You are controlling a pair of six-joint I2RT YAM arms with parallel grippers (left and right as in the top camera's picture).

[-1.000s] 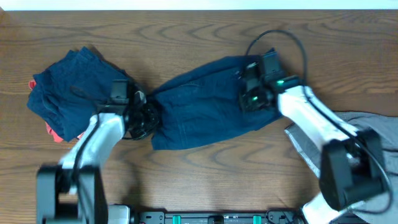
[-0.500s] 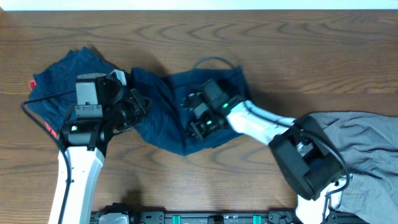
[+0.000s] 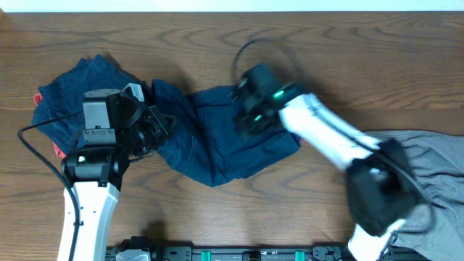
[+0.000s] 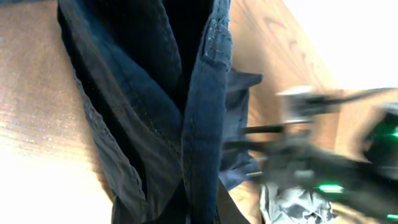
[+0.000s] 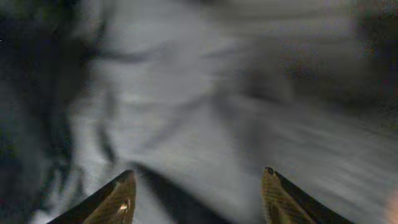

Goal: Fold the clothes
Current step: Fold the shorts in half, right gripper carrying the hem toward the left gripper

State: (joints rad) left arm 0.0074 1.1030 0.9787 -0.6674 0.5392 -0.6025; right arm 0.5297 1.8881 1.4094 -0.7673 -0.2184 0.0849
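1. The navy shorts [image 3: 232, 145] lie crumpled mid-table [image 3: 217, 43], between a navy pile [image 3: 69, 105] and a grey garment [image 3: 435, 163]
2. The left gripper [image 3: 164, 123] pinches their bunched left edge
3. The right gripper [image 5: 198, 174] hangs over their upper right part, fingers wide apart, holding nothing

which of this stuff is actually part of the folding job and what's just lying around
Part of the job: navy shorts; navy pile at left; red-orange garment peeking out beside it; grey garment at right.
Just there: wooden table; black arm cable.
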